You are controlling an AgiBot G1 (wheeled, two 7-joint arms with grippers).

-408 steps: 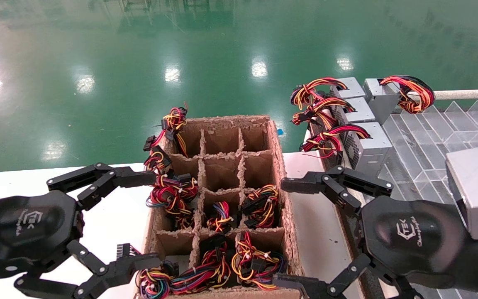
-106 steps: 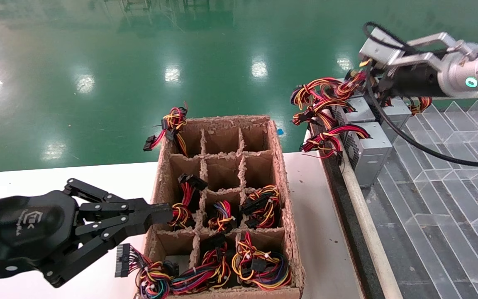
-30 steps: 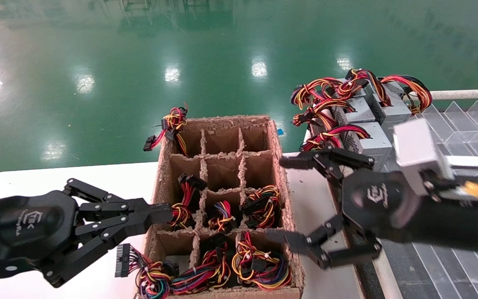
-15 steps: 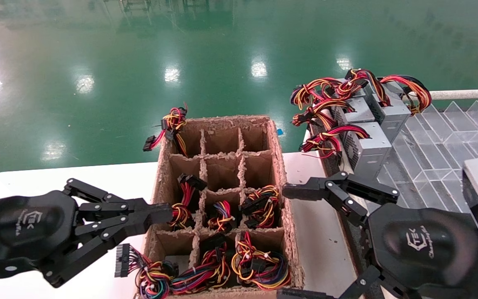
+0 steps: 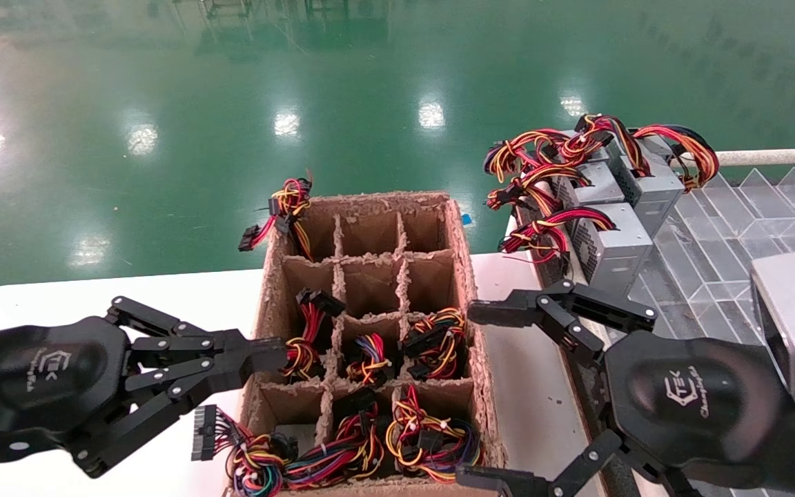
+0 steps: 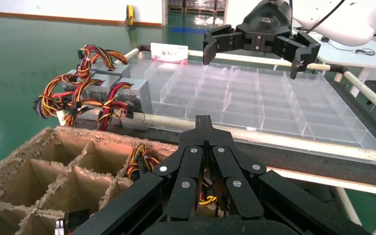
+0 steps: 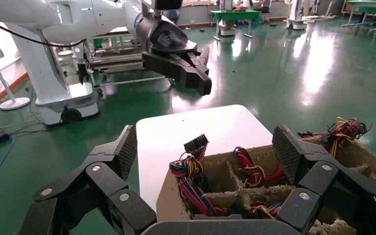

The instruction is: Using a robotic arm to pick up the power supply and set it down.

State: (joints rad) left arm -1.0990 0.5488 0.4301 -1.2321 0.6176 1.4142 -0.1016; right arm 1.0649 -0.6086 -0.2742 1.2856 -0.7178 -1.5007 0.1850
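Head view: right gripper [image 5: 480, 393] spread beside box [image 5: 370, 331].

Bright overhead lights, strong glare spots on green floor [image 5: 163, 103]; pics sharp, soft shadows, slight edge warp.

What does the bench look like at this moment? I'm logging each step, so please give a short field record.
left tool: shut, empty, tips at the left wall of the cardboard divider box
right tool: open, empty, beside the box's right wall
power supplies: silver boxes grouped at the far-left corner of the clear tray, wires trailing toward the box
box contents: wire bundles fill the near compartments; the far rows mostly look empty
table: white, carries the box
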